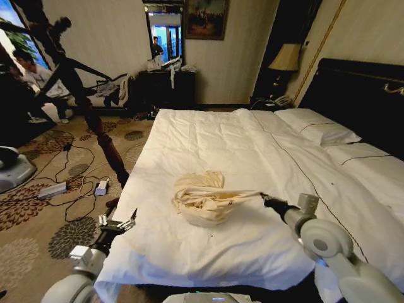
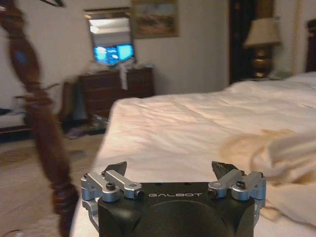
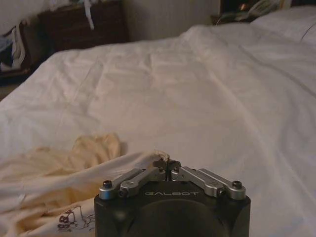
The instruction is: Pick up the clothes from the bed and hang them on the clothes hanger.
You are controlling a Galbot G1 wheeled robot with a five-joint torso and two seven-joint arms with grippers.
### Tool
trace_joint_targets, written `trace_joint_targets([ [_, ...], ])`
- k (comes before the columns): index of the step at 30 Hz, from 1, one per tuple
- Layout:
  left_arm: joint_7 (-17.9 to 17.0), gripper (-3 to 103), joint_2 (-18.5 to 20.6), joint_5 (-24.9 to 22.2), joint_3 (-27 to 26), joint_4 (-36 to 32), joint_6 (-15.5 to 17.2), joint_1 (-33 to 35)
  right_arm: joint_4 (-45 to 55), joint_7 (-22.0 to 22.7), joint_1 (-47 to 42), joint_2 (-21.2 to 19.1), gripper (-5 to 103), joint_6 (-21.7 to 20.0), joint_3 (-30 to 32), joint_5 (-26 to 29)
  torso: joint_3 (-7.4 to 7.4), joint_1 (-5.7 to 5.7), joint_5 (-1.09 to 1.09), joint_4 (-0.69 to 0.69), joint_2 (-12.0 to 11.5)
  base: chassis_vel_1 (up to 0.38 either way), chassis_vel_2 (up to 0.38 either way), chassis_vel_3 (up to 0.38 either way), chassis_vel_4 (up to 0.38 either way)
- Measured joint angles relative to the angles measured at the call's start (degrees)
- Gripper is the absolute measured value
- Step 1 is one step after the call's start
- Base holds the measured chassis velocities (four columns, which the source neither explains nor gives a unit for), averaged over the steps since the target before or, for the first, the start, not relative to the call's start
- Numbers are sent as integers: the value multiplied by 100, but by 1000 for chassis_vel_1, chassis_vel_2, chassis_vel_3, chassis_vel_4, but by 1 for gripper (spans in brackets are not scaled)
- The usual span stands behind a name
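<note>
While the bed (image 1: 252, 145) spreads wide before me, its white duvet reaching from the near edge to the tall black headboard (image 1: 363, 95) on my right, the white pillows (image 1: 315, 126) with their thin dark edging lie up against that headboard. On the patterned carpet (image 1: 38, 208) to my left stands a dark turned wooden post (image 1: 104, 142), with cables and small white boxes around its foot. A dark dresser (image 1: 167, 88) sits against the far wall under a mirror, and a lamp (image 1: 285, 58) glows in the corner beside the headboard.

The clothes (image 1: 202, 196), a soft cream top, lie crumpled in a heap on the duvet near the middle of the bed's near half. One edge of the fabric is stretched out in a taut strip toward my right side.

My right gripper (image 1: 265, 198) is low over the duvet just to the right of the heap, and its fingers (image 3: 160, 165) are clenched together on that stretched edge of the clothes.

My left gripper (image 1: 120, 224) hangs off the near left corner of the bed, above the carpet, well apart from the clothes. Its fingers (image 2: 116, 169) are spread wide and grasp nothing.
</note>
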Motion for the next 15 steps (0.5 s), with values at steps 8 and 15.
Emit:
trace_joint_targets([
  [8, -27, 97, 956, 6, 1101, 238, 106, -769, 13, 100, -6, 80, 0, 133, 52, 23, 0, 1, 0, 0, 0, 0, 0, 0, 0],
  [15, -138, 97, 1559, 182, 2665, 702, 57, -2159, 9, 100, 6, 232, 0, 113, -86, -19, 1, 2, 0, 0, 0, 0, 0, 0, 0],
])
